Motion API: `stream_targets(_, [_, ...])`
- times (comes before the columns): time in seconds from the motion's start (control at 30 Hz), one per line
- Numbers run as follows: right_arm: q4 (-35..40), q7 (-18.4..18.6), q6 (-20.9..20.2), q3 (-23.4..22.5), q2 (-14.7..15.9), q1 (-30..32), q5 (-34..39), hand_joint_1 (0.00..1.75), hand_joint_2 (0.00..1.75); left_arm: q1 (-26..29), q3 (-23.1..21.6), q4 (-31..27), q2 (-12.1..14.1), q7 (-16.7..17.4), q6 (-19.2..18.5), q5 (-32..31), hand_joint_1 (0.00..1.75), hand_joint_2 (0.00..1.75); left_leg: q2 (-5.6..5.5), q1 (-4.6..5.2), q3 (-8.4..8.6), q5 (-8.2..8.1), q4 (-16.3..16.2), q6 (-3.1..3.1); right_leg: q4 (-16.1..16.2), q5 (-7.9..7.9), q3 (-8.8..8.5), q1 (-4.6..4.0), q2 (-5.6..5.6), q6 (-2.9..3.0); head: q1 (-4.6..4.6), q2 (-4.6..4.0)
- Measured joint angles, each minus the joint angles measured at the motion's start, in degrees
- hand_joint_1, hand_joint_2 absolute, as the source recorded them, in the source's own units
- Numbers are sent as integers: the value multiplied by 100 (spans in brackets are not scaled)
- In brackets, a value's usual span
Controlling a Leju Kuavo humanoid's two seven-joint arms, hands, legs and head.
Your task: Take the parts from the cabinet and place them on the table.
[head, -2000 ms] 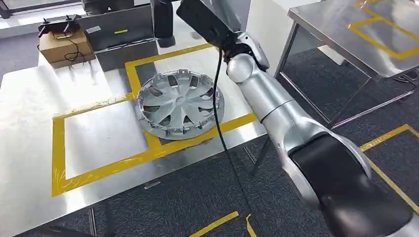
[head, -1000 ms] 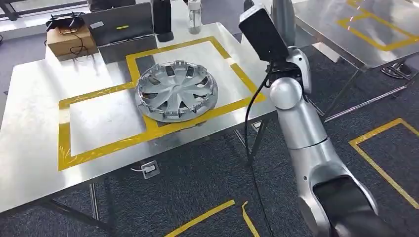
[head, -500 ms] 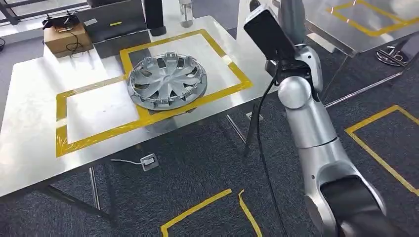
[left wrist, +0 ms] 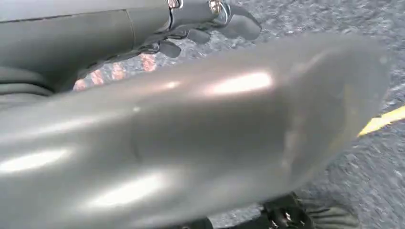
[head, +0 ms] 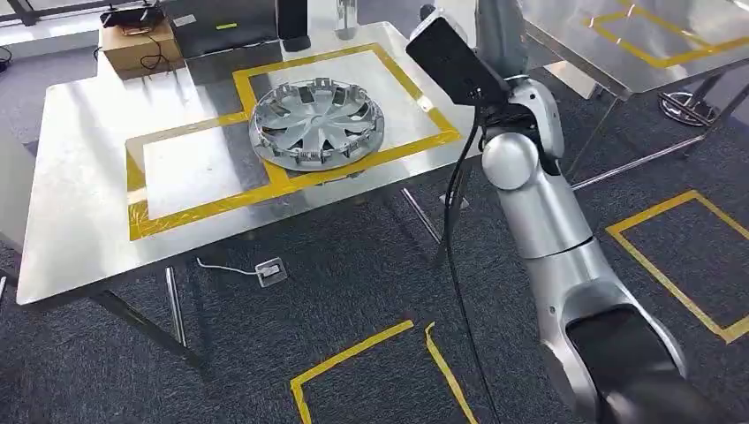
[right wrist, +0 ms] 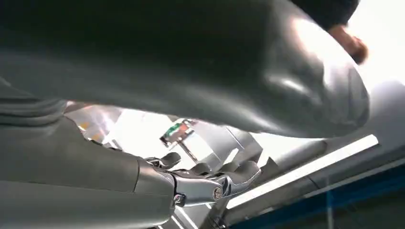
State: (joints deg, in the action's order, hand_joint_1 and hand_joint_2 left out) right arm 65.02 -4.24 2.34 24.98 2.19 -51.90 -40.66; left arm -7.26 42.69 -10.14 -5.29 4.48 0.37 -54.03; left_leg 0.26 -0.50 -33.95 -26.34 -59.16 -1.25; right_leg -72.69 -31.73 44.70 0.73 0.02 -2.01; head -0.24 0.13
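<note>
Hubcap (head: 317,123) lay flat, face down, upper centre of table (head: 79,238), astride yellow tape. Right hand (right wrist: 205,183) and left hand (left wrist: 210,21): empty.

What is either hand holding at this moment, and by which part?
Nothing, as far as shows: the left hand and right hand have bare fingers, and the wheel cover lies untouched on the table.

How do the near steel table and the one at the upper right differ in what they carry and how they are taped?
The near table carries a silver hubcap, a cardboard box and dark items along its far edge; the upper-right table shows nothing on its visible part. The near table's yellow tape forms two adjoining rectangles; the other shows one outline, cut off by the frame. Both have bare metal tops.
</note>
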Motion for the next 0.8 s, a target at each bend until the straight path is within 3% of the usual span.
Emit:
stream_targets(0.03, [-247,-24,17,6,0,-23,-43,0,0,3,0,0,0,4,-2,-24,0,0,0,4,-85,66,-4,2,-339,-74,55,-3,1,-7,4,0])
stream_targets(0.07, [-463,-20,17,11,0,-32,-92,0,0,5,0,0,0,11,-2,-31,0,0,-1,6,-170,129,-9,6,-423,16,-14,-6,0,-2,2,2])
stream_targets(0.1, [-699,-11,28,15,0,-43,-156,0,0,5,0,0,-2,15,-9,-41,0,0,-3,6,-235,181,-13,11,-269,181,-200,-10,0,14,4,0])
stream_targets(0.17, [-1056,0,68,22,0,-75,-225,0,0,3,0,0,-4,15,-18,-70,0,0,-8,13,-353,273,-33,34,572,487,-873,-30,1,85,4,0])
stream_targets(0.2, [-1304,2,87,26,0,-125,-266,0,0,0,2,0,-7,15,-20,-81,0,0,-10,13,-404,320,-47,54,1079,370,-1194,-50,-1,139,4,0])
stream_targets(0.23, [-1536,37,79,26,0,-188,-293,0,0,-4,2,-4,-13,22,-22,-83,0,0,-6,29,-455,375,-47,94,1364,197,-1320,-90,-8,171,-2,0])
stream_targets(0.27, [-1786,92,54,28,11,-227,-313,0,0,-11,2,-4,-13,26,-24,-83,0,0,-6,12,-433,417,-24,132,1307,325,-1272,-106,-3,186,-9,0])
stream_targets(0.3, [-2212,200,-52,28,69,-274,-315,0,0,-28,2,-4,-11,26,-28,-83,0,0,-8,0,-428,452,-25,164,1366,298,-1264,-97,-3,224,18,0])
stream_targets(0.37, [-2910,469,-302,11,212,-138,-236,0,0,-30,7,-4,-11,33,-61,-81,0,0,-38,-3,-416,537,55,245,1446,406,-1283,-112,-35,298,17,0])
stream_targets(0.4, [-3293,709,-465,-41,284,18,-80,0,0,-21,15,0,-2,35,-76,-81,0,0,-46,-29,-458,428,-26,253,1507,491,-1315,-84,-91,323,20,0])
stream_targets(0.43, [-3576,941,-536,-110,361,213,55,0,0,-8,18,4,-9,35,-107,-81,0,0,-40,-24,-534,138,-227,279,1523,560,-1274,-75,-102,365,-2,0])
stream_targets(0.5, [-3976,1308,-627,-279,505,663,283,0,0,22,48,7,13,31,-111,-53,0,0,-36,-44,-784,-456,-1036,332,1518,671,-1126,-63,-113,373,-5,0])
stream_targets(0.53, [-4153,1471,-662,-368,571,941,384,0,0,45,70,7,37,13,-111,-11,0,0,-35,-51,-878,-634,-1446,355,1515,720,-1056,-63,-118,363,-4,0])
stream_targets(0.57, [-4321,1559,-662,-451,628,1267,479,0,0,78,107,7,59,-11,-111,24,0,0,-34,-58,-870,-640,-1662,372,1511,757,-1005,-61,-125,347,-4,0])
stream_targets(0.6, [-4467,1656,-717,-529,684,1588,590,0,0,113,147,7,72,-28,-111,55,0,0,-34,-63,-742,-522,-1632,381,1502,787,-962,-56,-147,329,-2,0])
stream_targets(0.67, [-4665,1779,-737,-707,747,2226,775,0,0,199,201,4,107,-61,-107,114,0,0,-36,-71,-176,-217,-977,393,1448,835,-851,-26,-155,275,-2,0])
stream_targets(0.7, [-4760,1906,-774,-818,761,2487,873,0,0,223,245,4,122,-63,-96,138,0,0,-48,-83,198,-223,-490,402,1407,861,-784,-15,-146,238,-7,0])
stream_targets(0.73, [-4839,2033,-837,-918,778,2741,945,0,0,222,289,4,122,-61,-85,175,0,0,-103,-71,476,-446,-87,389,1356,883,-717,-33,-133,199,-11,0])
stream_targets(0.8, [-4983,2278,-925,-1122,791,3225,1150,0,0,262,365,4,122,-50,-48,289,0,0,-149,-38,345,-436,-100,227,1345,930,-711,-44,-136,118,4,0])
